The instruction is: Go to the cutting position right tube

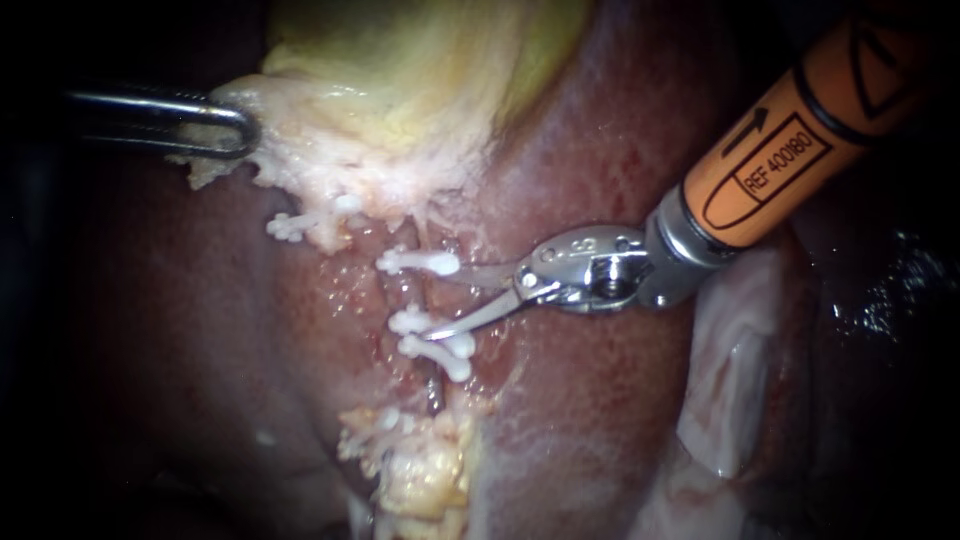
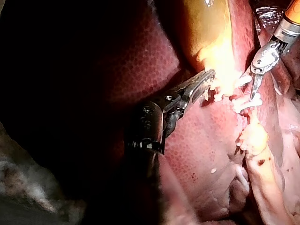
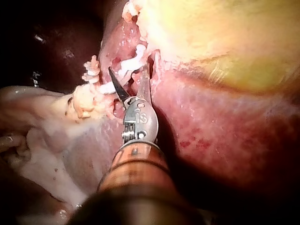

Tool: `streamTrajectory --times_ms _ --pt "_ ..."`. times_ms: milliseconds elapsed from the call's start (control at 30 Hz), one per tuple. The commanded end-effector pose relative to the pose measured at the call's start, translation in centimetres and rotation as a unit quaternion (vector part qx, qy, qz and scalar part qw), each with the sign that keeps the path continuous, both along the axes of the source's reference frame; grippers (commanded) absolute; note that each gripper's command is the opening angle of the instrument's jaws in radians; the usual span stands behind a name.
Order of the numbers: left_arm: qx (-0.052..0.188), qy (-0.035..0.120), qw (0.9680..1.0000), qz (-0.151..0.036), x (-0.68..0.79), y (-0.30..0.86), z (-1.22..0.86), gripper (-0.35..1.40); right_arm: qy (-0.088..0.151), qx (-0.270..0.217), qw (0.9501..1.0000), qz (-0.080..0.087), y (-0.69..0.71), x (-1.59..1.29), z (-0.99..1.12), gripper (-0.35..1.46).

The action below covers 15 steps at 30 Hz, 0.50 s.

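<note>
Left instrument (image 1: 225, 128): its pincer is closed on the pale edge of the gallbladder (image 1: 420, 80) and holds it taut above the liver (image 1: 180, 330). The left wrist view confirms the hold.

Centre: a lone clip (image 1: 295, 225) sits just under the gallbladder's rim. Beside it the right tube (image 1: 420, 292) runs down from the gallbladder. It carries an upper clip (image 1: 420, 262) and a lower pair (image 1: 430, 335), with a short bare stretch between.

Right instrument (image 1: 448, 300): its pincer stands wide and grips nothing. One thin blade lies by the upper clip and the other by the lower pair, so the bare stretch falls in the gap.

Assessment: you are on the closing part of the approach, and the cutting position looks nearly reached. The next move calls for a small advance, so that both blades span the whole tube. Keep midway between the clips and off all of them, and do not close.

Not verifiable:
- The blade tips merge with the white clips, so contact with the tube cannot be told.
- The tube itself is hard to separate from the raw red tissue around it.
- The left shaft is lost in shadow.
- The right shaft is cut off at the frame edge.
</note>
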State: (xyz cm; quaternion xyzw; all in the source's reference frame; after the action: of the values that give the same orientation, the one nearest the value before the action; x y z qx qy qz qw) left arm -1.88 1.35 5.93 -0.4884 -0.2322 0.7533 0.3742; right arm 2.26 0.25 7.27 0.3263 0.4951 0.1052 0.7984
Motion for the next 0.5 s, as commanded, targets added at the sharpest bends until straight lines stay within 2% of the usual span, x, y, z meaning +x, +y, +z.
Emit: streamTrajectory --times_ms 33,500 --pt "0.0 0.0 1.0 0.0 0.0 0.0 0.0 -0.35 0.002 0.0 1.0 0.0 0.0 0.01 0.0 1.25" --pt "0.0 0.0 1.0 0.0 0.0 0.0 0.0 -0.35 0.062 0.007 0.9978 -0.023 -0.08 0.15 -0.07 1.21"
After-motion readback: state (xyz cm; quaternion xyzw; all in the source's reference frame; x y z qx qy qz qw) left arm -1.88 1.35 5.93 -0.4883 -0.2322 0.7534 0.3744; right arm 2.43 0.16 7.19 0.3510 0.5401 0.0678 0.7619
